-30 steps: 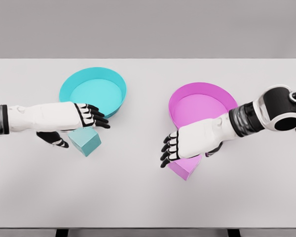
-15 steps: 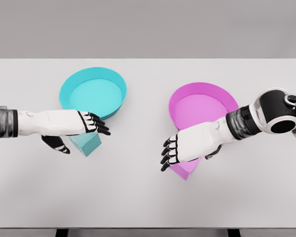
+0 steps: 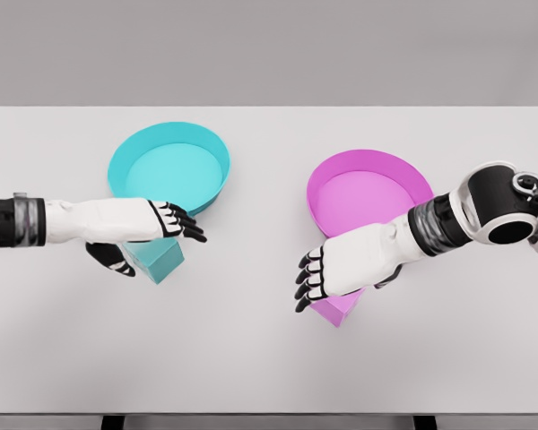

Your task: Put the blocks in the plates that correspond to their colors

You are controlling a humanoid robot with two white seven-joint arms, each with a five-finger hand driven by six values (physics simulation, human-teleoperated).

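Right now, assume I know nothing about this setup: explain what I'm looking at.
This is a simulator's render from a camera on a humanoid robot's head, looking down at a white table. The white arms are the robot's own. On the table sit a cyan plate and a pink plate. The left hand reaches over a cyan block, thumb beside it; the right hand covers most of a pink block. Neither block is clearly gripped; both lie outside the plates.

Both white arms reach in low and level. The left hand (image 3: 157,235) points its dark fingers right, thumb dropped beneath the palm. The right hand (image 3: 336,269) angles down-left, fingers loosely curled, its wrist and dark elbow joint trailing up-right.
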